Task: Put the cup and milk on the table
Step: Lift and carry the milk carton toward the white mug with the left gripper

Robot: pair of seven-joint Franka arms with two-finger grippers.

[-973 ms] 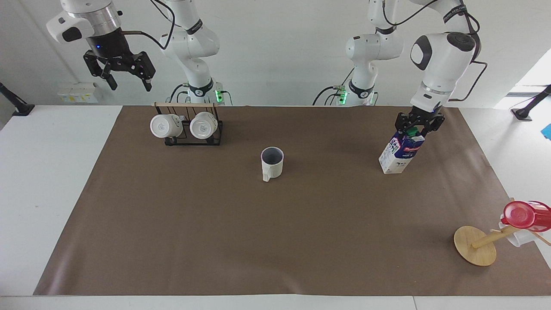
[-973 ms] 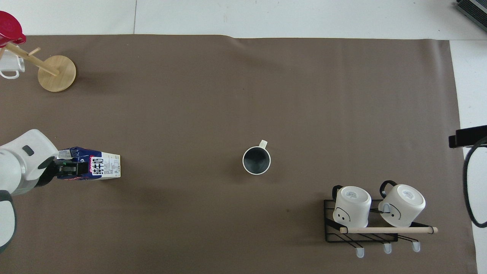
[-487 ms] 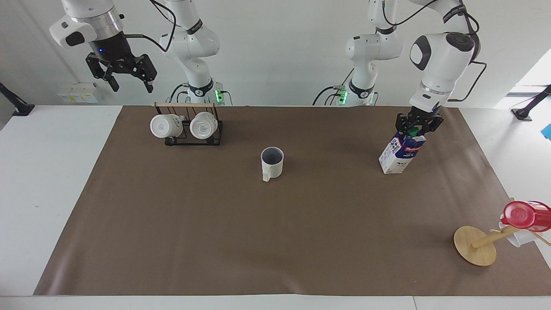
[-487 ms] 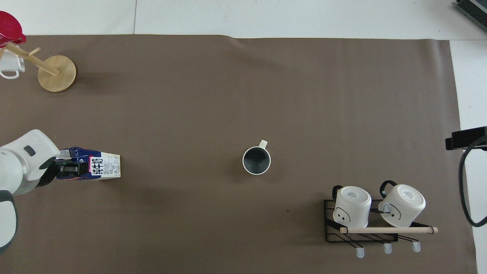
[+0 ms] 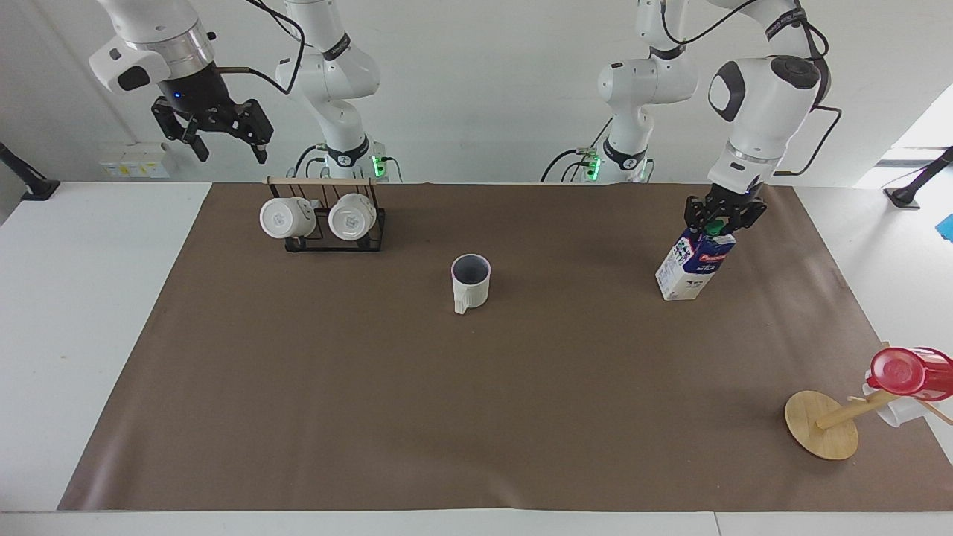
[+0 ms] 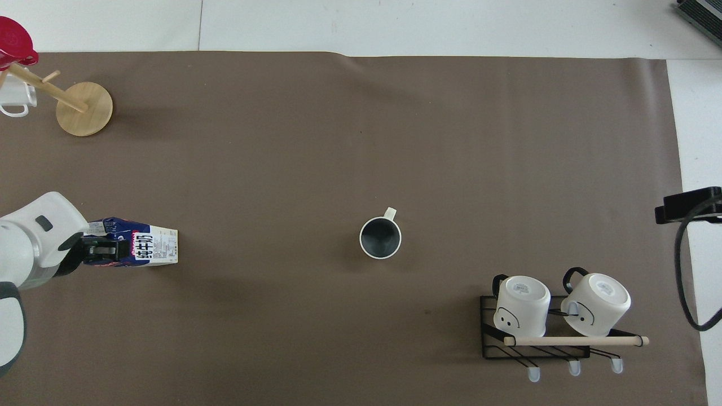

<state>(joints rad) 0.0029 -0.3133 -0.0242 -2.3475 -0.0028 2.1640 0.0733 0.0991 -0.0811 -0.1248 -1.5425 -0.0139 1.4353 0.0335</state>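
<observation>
- The cup (image 5: 470,281) stands on the worktop (image 5: 387,402); the left hand (image 5: 723,221) sits around the milk (image 5: 693,265) top, grip unclear.
- Next: closing the grip on the milk.
- The right hand (image 5: 225,139) waits aloft, fingers apart.

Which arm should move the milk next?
Left. The left gripper is already at the cap end of the milk; the right gripper waits, open, high above the mug rack.

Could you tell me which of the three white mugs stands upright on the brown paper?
The cream-white ceramic mug with the dark grey inside; both smiley-faced white mugs sit upside down on the black wire rack.
</observation>
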